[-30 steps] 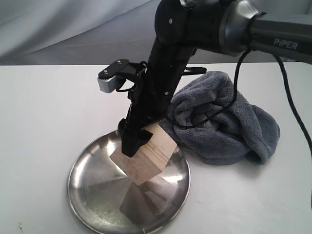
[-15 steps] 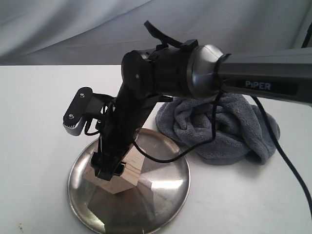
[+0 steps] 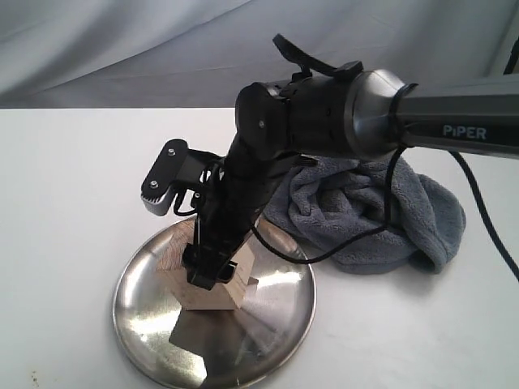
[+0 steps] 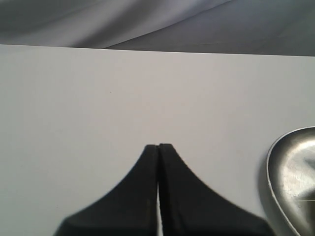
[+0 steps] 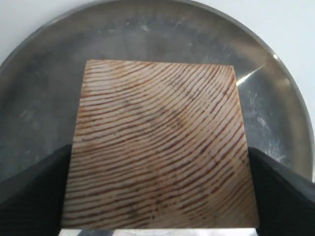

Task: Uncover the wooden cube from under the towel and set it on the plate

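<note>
The pale wooden cube (image 3: pixel 217 285) with dark grain lines is over the middle of the shiny steel plate (image 3: pixel 138 324), right at its surface; whether it touches I cannot tell. My right gripper (image 3: pixel 208 272) comes down from above and is shut on the cube. In the right wrist view the cube (image 5: pixel 157 142) fills the space between the black fingers (image 5: pixel 34 196), with the plate (image 5: pixel 44 64) behind it. The grey-blue towel (image 3: pixel 381 219) lies crumpled to the right of the plate, off the cube. My left gripper (image 4: pixel 158 146) is shut and empty over bare table, beside the plate's rim (image 4: pixel 275 167).
The white table (image 3: pixel 65 186) extends left of and behind the plate. A black cable (image 3: pixel 486 219) hangs from the right arm across the towel. Grey cloth backdrop (image 3: pixel 122 49) closes off the table's far edge.
The right arm carried the cube from the plate's right rim, near the towel, leftwards and down, then back a little to the plate's middle. The towel has not moved.
</note>
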Tool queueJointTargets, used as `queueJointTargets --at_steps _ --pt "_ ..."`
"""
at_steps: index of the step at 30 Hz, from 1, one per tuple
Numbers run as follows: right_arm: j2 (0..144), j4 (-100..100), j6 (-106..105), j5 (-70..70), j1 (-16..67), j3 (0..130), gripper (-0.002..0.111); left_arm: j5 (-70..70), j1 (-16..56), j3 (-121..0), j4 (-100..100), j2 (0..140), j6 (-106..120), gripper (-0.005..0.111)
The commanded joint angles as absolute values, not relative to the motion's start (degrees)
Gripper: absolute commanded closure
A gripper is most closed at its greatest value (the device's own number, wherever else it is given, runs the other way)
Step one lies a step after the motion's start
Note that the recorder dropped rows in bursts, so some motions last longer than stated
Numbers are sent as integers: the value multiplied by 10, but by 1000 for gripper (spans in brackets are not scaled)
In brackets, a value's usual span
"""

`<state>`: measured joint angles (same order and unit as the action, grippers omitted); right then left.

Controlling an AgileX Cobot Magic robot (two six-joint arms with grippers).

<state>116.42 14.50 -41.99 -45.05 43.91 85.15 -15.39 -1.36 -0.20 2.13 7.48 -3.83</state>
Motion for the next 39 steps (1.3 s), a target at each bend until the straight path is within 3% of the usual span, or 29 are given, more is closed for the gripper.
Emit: queueJointTargets --at_steps 1,17,18,20,23,24,39 --pt "1167 132 -416 -479 433 845 108 -148 -11 0 23 73 -40 105" --pt "1167 129 -416 -504 434 845 108 -148 -11 0 23 73 -40 105" --pt "1167 129 -416 -505 434 845 102 -148 -11 0 23 73 -40 105" --pt "1167 128 -416 -507 434 845 81 -148 -11 0 23 73 -40 105" --pt "1167 128 -385 -502 434 845 17 -148 -11 0 23 73 -40 105" --pt "1167 128 -380 -502 434 846 3 -148 -11 0 23 73 -40 105" --pt "1049 80 -375 -519 434 847 3 -148 -11 0 23 73 -40 105"
